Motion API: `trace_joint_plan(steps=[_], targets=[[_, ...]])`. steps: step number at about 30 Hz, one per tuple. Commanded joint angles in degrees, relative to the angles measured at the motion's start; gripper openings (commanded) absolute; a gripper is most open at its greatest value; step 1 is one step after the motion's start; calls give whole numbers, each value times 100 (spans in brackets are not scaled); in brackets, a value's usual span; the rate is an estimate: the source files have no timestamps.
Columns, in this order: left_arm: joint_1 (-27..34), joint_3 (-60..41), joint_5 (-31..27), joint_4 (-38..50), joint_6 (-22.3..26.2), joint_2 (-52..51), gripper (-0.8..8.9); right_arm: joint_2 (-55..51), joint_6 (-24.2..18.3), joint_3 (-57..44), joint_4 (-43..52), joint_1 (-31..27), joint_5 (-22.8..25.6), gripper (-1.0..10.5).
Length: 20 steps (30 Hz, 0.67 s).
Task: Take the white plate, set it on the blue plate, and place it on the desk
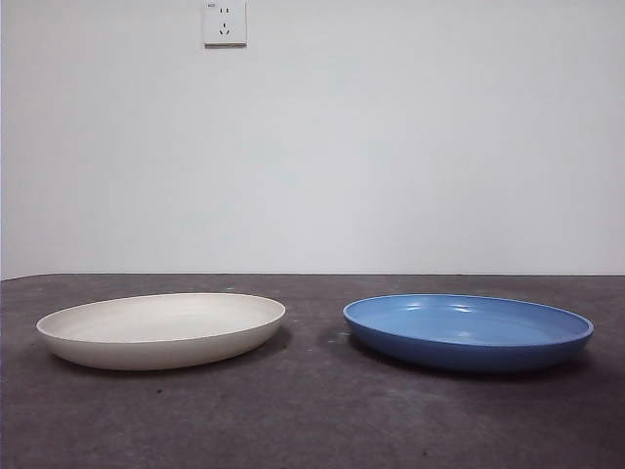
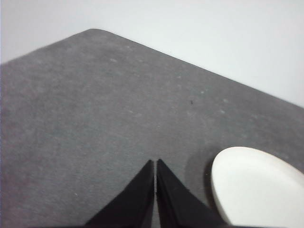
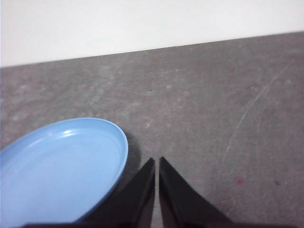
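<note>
White plate (image 1: 161,330) beside blue plate (image 1: 468,332), apart, on desk (image 1: 312,420)

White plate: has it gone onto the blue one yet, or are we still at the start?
Nothing looks done: the white plate sits on the desk, apart from the blue plate. Nothing is in hand; the left hand and right hand are shut and empty. Picking, stacking and setting down remain.

From my seat I see a plain white wall (image 1: 391,147) filling the whole background. A white power socket (image 1: 225,22) is mounted high on it, left of centre. Below the socket the wall runs bare down to a straight seam with the dark surface. The light is soft and even, casting faint shadows.
</note>
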Motion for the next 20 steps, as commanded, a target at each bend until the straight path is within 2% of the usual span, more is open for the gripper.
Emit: trace_joint_plan(steps=[1,6,14,17,20], targets=[[11,-37,188,46,-378,-9,9,-9,527,-9,-7,-4,-109,8],[11,221,374,-181,-656,-2,9,-9,892,122,4,-4,-155,8],[11,1062,457,-870,-669,223,9,50,907,929,-273,-4,-140,8],[11,1478,717,-1036,-557,498,9,229,881,1390,-645,-4,-142,8],[11,1945,994,-1318,-249,916,9,560,793,1904,-1049,-4,-157,8]])
